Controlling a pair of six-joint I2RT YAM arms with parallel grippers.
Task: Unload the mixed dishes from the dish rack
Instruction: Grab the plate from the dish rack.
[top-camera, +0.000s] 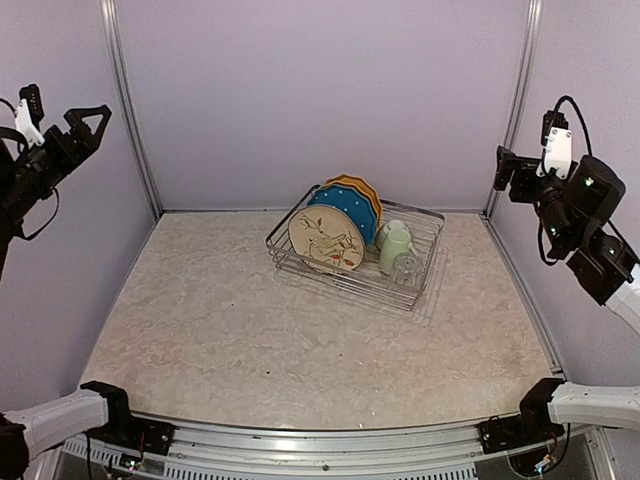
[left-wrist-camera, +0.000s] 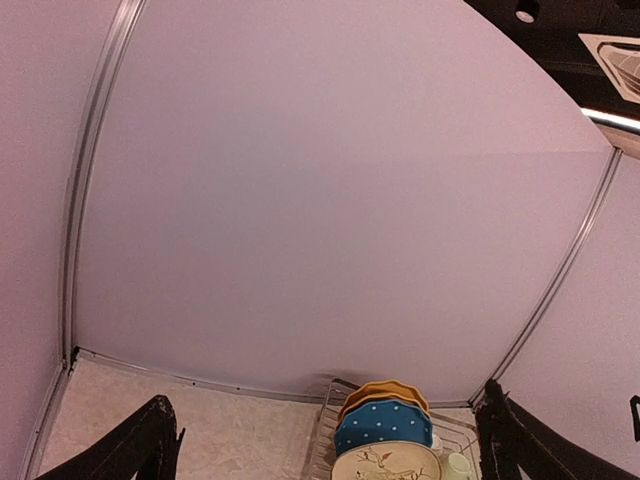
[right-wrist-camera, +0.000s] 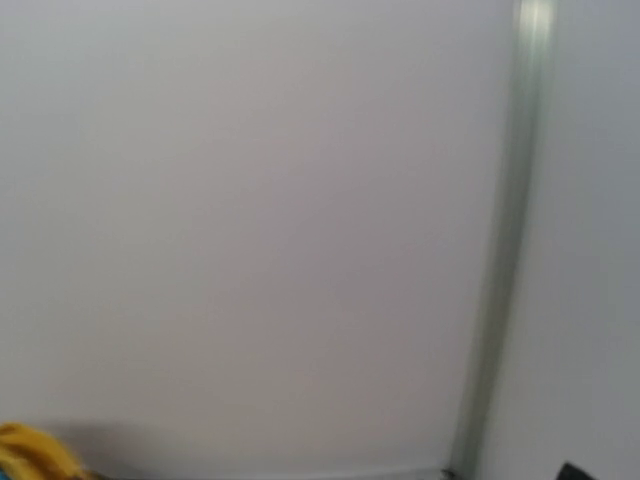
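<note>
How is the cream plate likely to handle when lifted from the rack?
The cream plate stands on edge in the rack, so it probably needs lifting upward. It looks rigid and glazed: likely slippery, breakable. Nudged, it may tip onto the blue plate behind.

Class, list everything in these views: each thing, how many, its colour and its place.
dish rack: one, silver wire, table's far middle
cream plate: one, branch drawing, upright at rack's front
blue plate: one, white-dotted, upright behind cream plate
orange plates: seemingly two, upright behind blue plate
mugs: two, pale green and whitish, rack's right half
glass: one, clear, before mugs
table: one, beige marbled
left tool: one, black, open, raised left
right tool: one, black, raised right, open
</note>
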